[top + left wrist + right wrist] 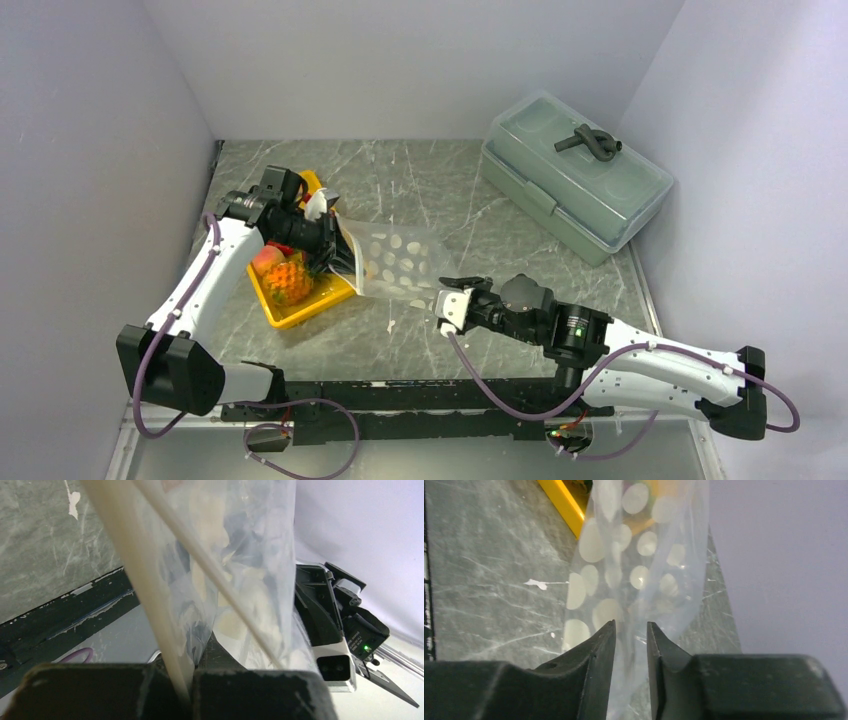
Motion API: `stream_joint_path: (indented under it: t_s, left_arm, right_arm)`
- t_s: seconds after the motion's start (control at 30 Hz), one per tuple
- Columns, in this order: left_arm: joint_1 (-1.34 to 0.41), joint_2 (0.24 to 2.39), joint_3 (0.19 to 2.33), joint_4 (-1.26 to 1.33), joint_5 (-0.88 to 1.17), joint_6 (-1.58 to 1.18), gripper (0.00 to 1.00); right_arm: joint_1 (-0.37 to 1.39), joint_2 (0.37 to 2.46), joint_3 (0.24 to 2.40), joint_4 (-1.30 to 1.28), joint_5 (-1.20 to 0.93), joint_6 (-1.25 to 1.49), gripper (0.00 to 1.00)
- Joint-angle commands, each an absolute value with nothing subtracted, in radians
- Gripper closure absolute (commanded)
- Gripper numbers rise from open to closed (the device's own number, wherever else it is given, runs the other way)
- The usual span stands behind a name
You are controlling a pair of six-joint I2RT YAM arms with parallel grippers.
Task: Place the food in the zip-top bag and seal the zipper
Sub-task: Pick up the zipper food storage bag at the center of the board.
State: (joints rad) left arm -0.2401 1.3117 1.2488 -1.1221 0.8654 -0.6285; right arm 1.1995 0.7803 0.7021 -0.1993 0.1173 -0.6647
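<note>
The zip-top bag (397, 262), clear with white dots, stretches across the table between my two grippers. My left gripper (333, 240) is shut on its mouth edge beside the tray. In the left wrist view the whitish zipper (145, 595) runs down into the closed left gripper (192, 672). My right gripper (447, 298) is at the bag's opposite end. Seen from its wrist, the right gripper (631, 626) stands slightly open with the bag's film (634, 570) hanging loose in the gap. The food lies in the yellow tray (300, 315): an orange pineapple (288, 280) and a round orange fruit (266, 260).
A grey-green lidded box (575, 175) sits at the back right near the wall. A small white scrap (390, 326) lies on the marble top in front of the bag. Grey walls close in the left, back and right sides.
</note>
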Motion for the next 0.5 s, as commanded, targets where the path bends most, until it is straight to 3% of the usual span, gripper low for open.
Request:
stream_joint_path:
  t_s: [0.0,0.17,0.47]
  left_arm:
    - [-0.244,1.288,1.277,-1.144,0.830,-0.604,1.00]
    - [-0.243,1.286,1.308,-1.171,0.759,-0.597,1.00]
    - [-0.244,1.270,1.402,-1.227,0.584,-0.571,1.00]
  right_arm:
    - [1.206,0.764,0.734,-0.142,0.179,-0.633,0.62]
    - [1.206,0.761,0.740,-0.158,0.199,-0.594,0.48]
    - [1.206,0.748,0.769,-0.183,0.223,-0.516,0.38]
